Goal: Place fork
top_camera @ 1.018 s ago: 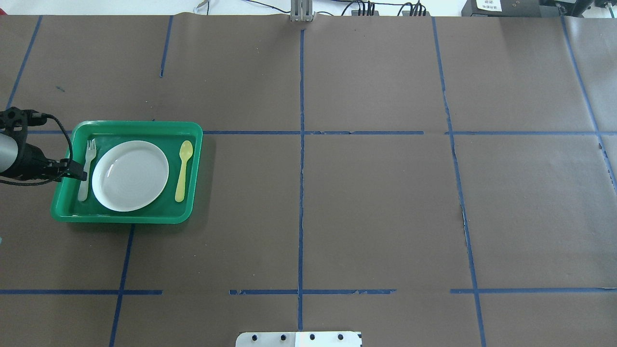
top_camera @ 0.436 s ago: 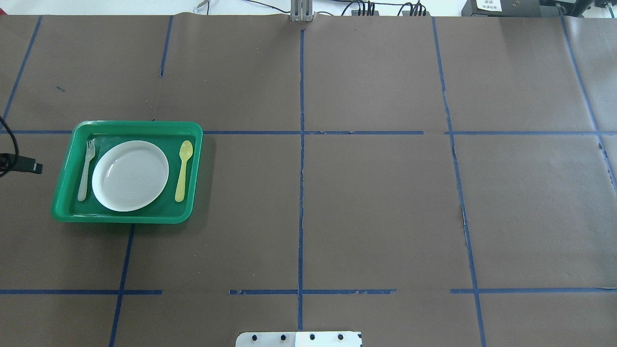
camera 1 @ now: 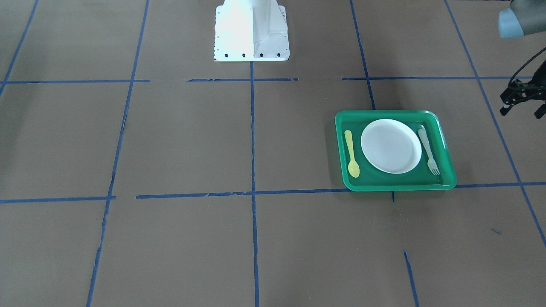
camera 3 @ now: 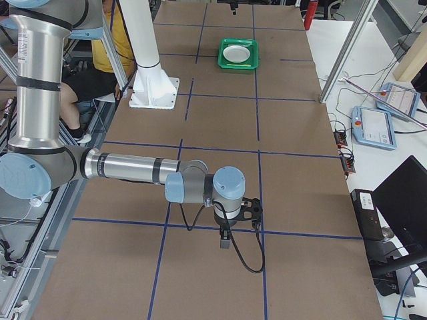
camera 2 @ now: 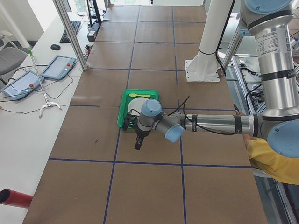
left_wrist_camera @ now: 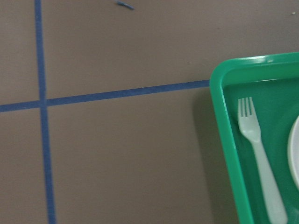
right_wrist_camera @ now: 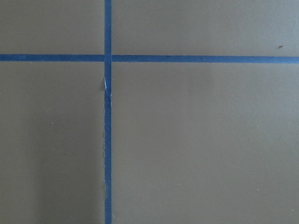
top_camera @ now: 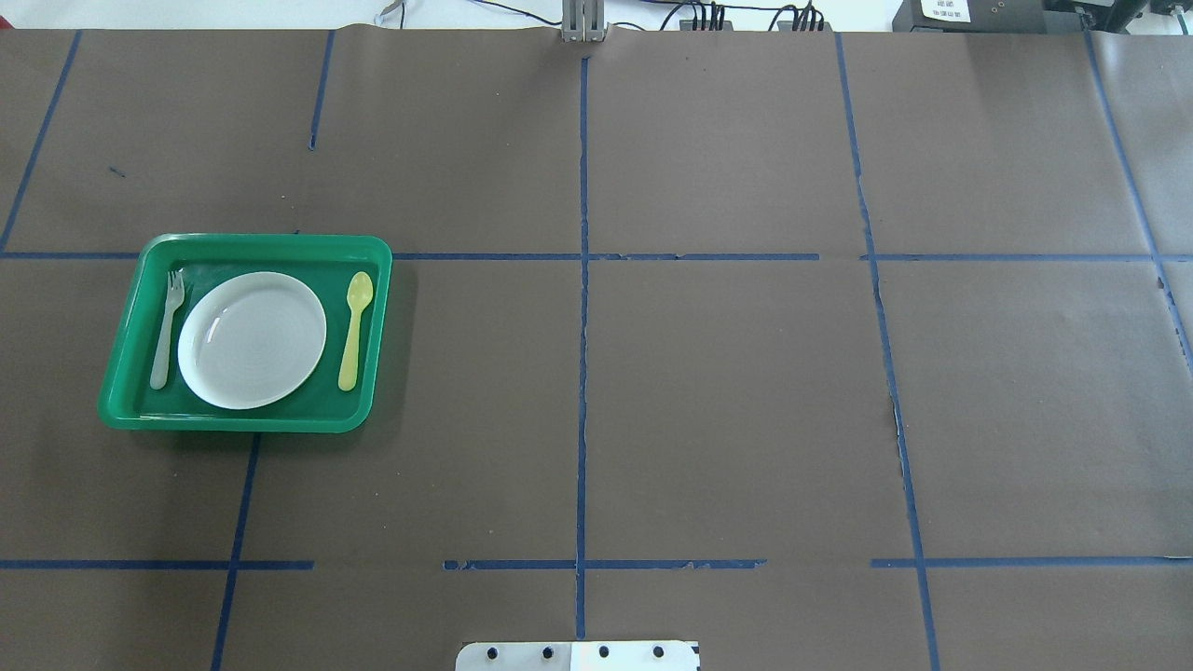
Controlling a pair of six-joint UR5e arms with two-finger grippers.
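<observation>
The pale whitish fork [top_camera: 167,328] lies free in the green tray [top_camera: 244,424], along its left side, tines toward the far edge. It also shows in the front view [camera 1: 428,151] and in the left wrist view [left_wrist_camera: 259,158]. My left gripper [camera 1: 522,112] hangs at the front view's right edge, away from the tray, fingers apart and empty. It is out of the overhead view. My right gripper [camera 3: 225,237] shows only in the right side view, far from the tray; it is open.
A white plate [top_camera: 252,339] sits in the tray's middle and a yellow spoon [top_camera: 354,328] lies along its right side. The robot's white base [camera 1: 251,30] stands at the near table edge. A person in yellow [camera 2: 273,161] sits beside the robot.
My left gripper has pulled back from over the fork's handle, leftward past the tray and out of the overhead view. The fork, plate and spoon have not moved.
</observation>
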